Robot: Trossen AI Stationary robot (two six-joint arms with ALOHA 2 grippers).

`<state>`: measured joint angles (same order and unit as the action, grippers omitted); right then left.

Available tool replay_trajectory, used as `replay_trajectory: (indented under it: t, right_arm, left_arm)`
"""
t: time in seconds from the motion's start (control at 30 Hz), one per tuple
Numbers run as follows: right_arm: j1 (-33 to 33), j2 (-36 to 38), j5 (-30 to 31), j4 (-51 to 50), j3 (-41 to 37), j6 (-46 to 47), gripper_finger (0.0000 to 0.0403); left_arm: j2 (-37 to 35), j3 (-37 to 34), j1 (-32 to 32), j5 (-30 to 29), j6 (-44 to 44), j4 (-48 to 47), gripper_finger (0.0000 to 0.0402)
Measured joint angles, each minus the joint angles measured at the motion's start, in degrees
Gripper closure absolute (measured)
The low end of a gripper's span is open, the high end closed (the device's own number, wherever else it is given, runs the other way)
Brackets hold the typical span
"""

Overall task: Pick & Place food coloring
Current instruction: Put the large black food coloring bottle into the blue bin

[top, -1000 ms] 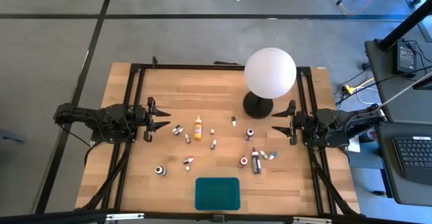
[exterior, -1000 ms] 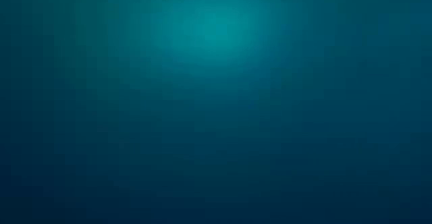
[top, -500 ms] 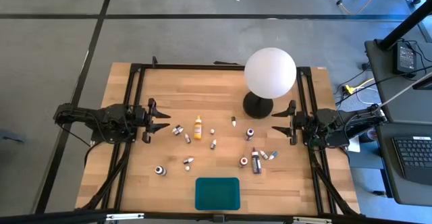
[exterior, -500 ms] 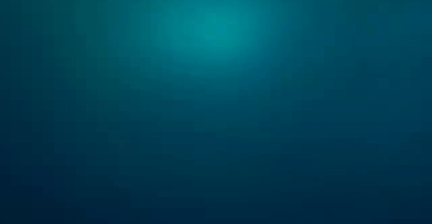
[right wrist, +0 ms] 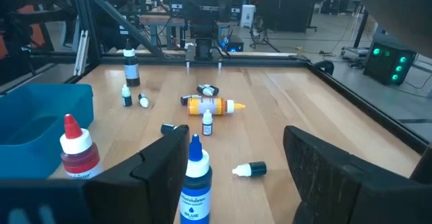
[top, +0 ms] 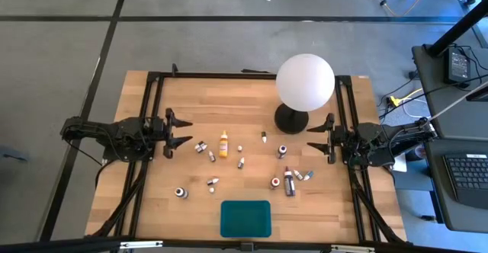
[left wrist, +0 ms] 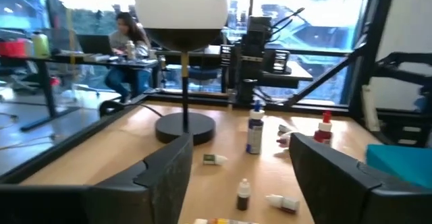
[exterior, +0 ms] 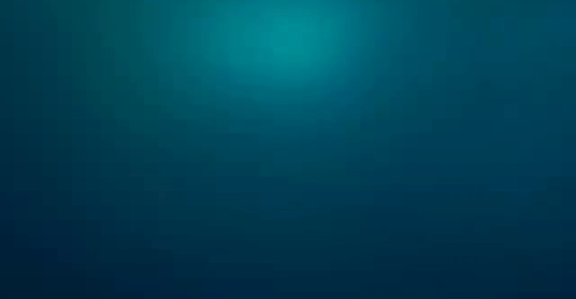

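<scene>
Left gripper (top: 185, 132) now stands wider (empty) at nine o'clock — readied for the food coloring (top: 223, 144); nothing picked yet.

Overhead view straight down, wrist views facing inward
</scene>
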<state>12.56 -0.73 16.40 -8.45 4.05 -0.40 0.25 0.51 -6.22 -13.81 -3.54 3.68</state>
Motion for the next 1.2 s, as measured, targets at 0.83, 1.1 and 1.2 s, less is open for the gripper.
replay_trajectory:
  t: [0.83, 1.1, 1.2]
  right_arm:
    - [0.00, 0.00, 0.00, -0.44, -0.01, 0.17, 0.0160]
    - [0.00, 0.00, 0.02, 0.04, -0.01, -1.35, 0.0160]
    - [0.00, 0.00, 0.02, 0.02, 0.00, -1.48, 0.0160]
  left_arm:
    - [5.63, 2.20, -0.13, 1.53, -6.48, 15.72, 0.0156]
    - [26.92, 18.55, -1.98, 0.87, -8.35, 4.04, 0.0158]
    - [36.97, 27.86, -4.15, 0.29, -10.68, -4.47, 0.0160]
